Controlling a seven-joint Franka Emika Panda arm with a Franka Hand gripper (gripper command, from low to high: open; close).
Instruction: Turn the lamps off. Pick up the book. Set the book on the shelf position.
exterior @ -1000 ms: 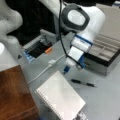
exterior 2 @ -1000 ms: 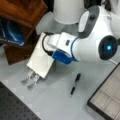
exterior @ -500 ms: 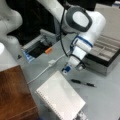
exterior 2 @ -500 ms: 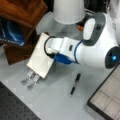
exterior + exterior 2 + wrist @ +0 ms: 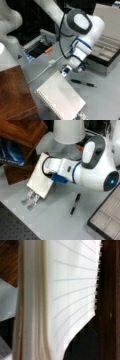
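The book (image 5: 60, 97), white with a wire coil down its left edge, shows in both front views and looks raised off the grey table. My gripper (image 5: 65, 72) is open around its upper corner. From the opposite side my gripper (image 5: 51, 177) meets the book (image 5: 40, 178) at its right edge, the fingers hidden behind it. The wrist view is filled by the book (image 5: 70, 295), edge-on with fanned lined pages. The shelf position (image 5: 15, 95), reddish-brown wood, sits at a front view's lower left and another's upper left (image 5: 22, 130). I cannot make out any lamps for certain.
A black pen (image 5: 82, 83) lies on the table right of the book, also seen as the pen (image 5: 75, 205). A grey compartment case (image 5: 107, 52) stands at the right. A white cable (image 5: 45, 70) crosses the table. Metal clip-like pieces (image 5: 30, 200) lie below the book. A white cone (image 5: 68, 130) stands behind.
The arm's wrist has turned and shifted slightly while the book stays almost where it was.
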